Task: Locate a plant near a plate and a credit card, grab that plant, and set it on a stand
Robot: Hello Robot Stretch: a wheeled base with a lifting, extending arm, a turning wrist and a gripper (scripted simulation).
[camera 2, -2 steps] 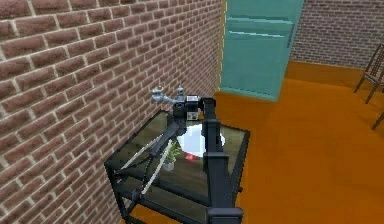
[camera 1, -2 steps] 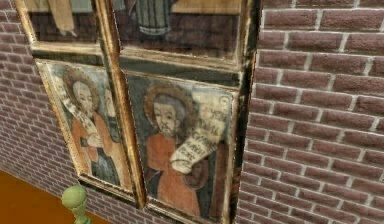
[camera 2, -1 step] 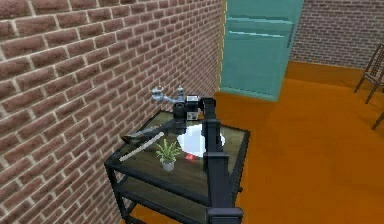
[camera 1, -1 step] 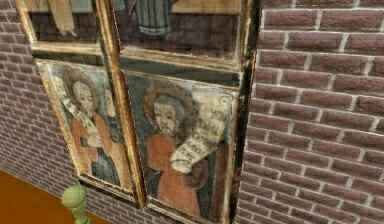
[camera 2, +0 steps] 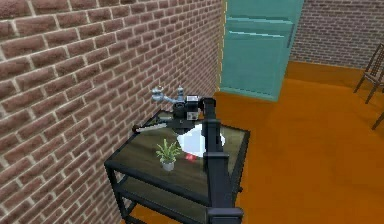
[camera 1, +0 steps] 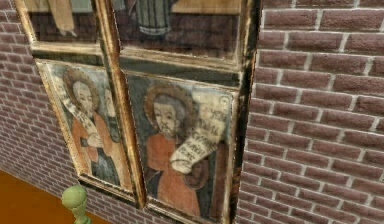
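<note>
Plant (camera 2: 168, 153): small, green, in a pale pot. Stands upright on the dark table (camera 2: 135, 160) in the arm side view, toward the tabletop's near left part. Just beside it on the right, a white thing (camera 2: 193, 142) of unclear shape, and below that a small red spot (camera 2: 188, 160) on the tabletop. Under the top, a lower shelf (camera 2: 170, 197). Close along the table's left, a brick wall (camera 2: 90, 70). Farther back, a teal door (camera 2: 258, 45), orange floor (camera 2: 300, 140), and a dark chair (camera 2: 372, 72) at the right edge.

Rising from the bottom edge across the table's right part, the arm (camera 2: 215, 160). At its far end, the gripper (camera 2: 168, 100), near the table's far edge and the wall. Cannot tell how the jaws stand, nor whether anything is held.

In the forward view, more brick beside tall painted panels (camera 1: 170, 130) in wooden frames, showing robed figures with scrolls. Near the bottom left, a pale green knob (camera 1: 75, 198).
</note>
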